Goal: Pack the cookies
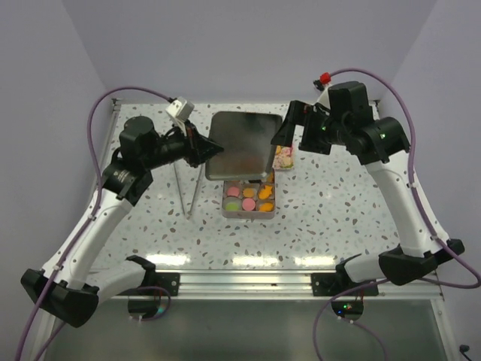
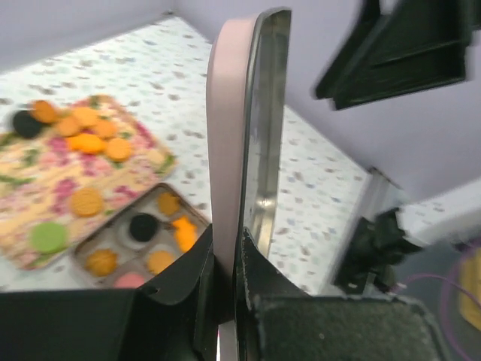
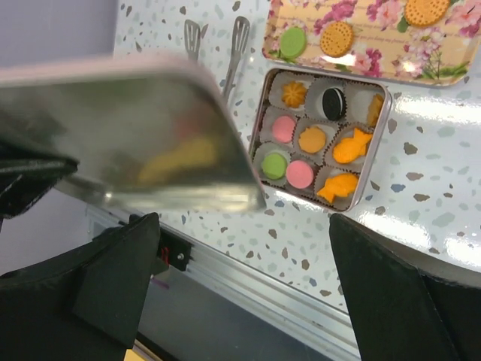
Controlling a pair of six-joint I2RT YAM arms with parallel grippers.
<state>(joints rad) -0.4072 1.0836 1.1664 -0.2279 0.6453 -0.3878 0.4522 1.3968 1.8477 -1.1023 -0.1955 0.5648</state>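
Progress: cookies [image 3: 312,140] sat in all nine cups of the tin [image 3: 385,120], so by the look of it the filling was done.
Leftovers: a few more discs, green and orange, lay on the floral tray [image 3: 376,59] just beyond the tin, apart from it.
Left to do: the lid [image 1: 239,143] was not yet on; I judged closing the tin to be the step in hand.
Lid position: up in the air, over the far side of the tin and partly hiding the tray from the top camera, touching neither.
Left arm: reached in from the left with its wrist turned inward, and the left gripper [image 2: 229,254] was clamped tight on the lid's near edge, one finger on each face.
Right arm: bent in from the far right and hovering by the lid's opposite edge, close but not touching.
Right claw: the right gripper [image 3: 244,226] was spread wide with nothing in it; its wrist camera looked past the lid down onto the tin.
Bystanders: tongs [image 3: 237,41] lay on the table [image 1: 338,218] left of the tin, untouched.
Next call: the lid looked tilted, so it would need levelling and centring over the tin before it went down.
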